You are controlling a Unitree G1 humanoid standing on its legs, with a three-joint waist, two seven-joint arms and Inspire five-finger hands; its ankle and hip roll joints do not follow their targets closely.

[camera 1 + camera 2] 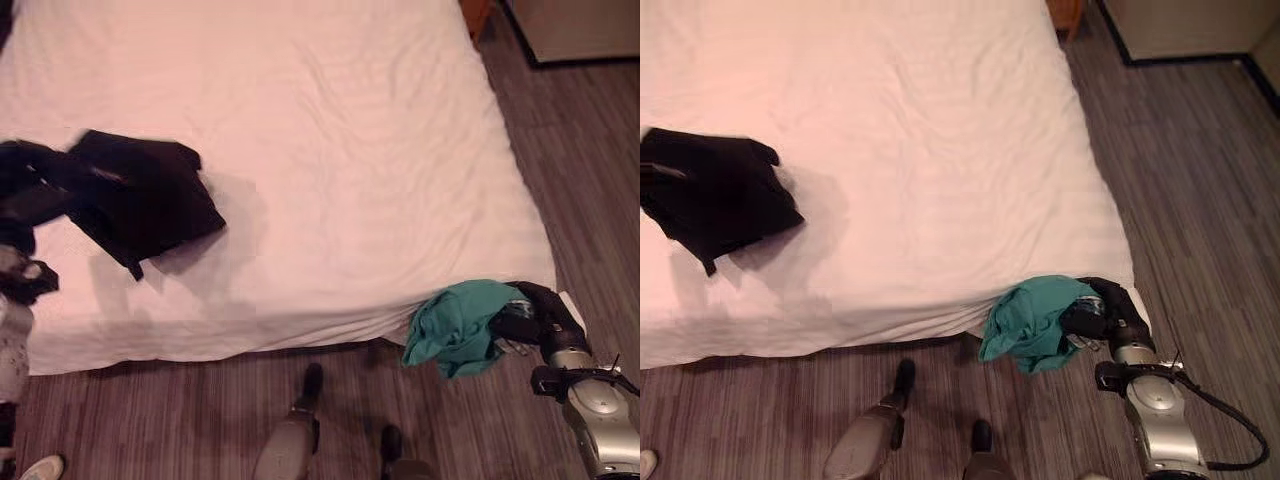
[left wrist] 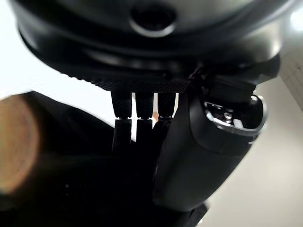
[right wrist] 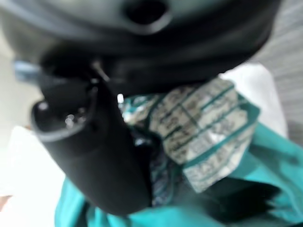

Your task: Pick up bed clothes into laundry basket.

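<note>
A black garment [image 1: 140, 200] is held up above the white bed [image 1: 340, 140] near its left side. My left hand [image 1: 22, 190] is at the garment's left end; in the left wrist view its fingers [image 2: 137, 127] curl into the black cloth [image 2: 71, 179]. A teal garment [image 1: 455, 325] hangs off the bed's near right corner, over the floor. My right hand [image 1: 535, 310] is shut on it, and in the right wrist view the thumb [image 3: 94, 151] presses the teal cloth [image 3: 265, 156] beside its white label [image 3: 208, 127].
Striped carpet [image 1: 580, 170] runs along the bed's near and right sides. A wooden piece of furniture [image 1: 475, 12] and a light cabinet [image 1: 580, 25] stand at the far right. A person's light shoe [image 1: 40, 467] shows at the lower left.
</note>
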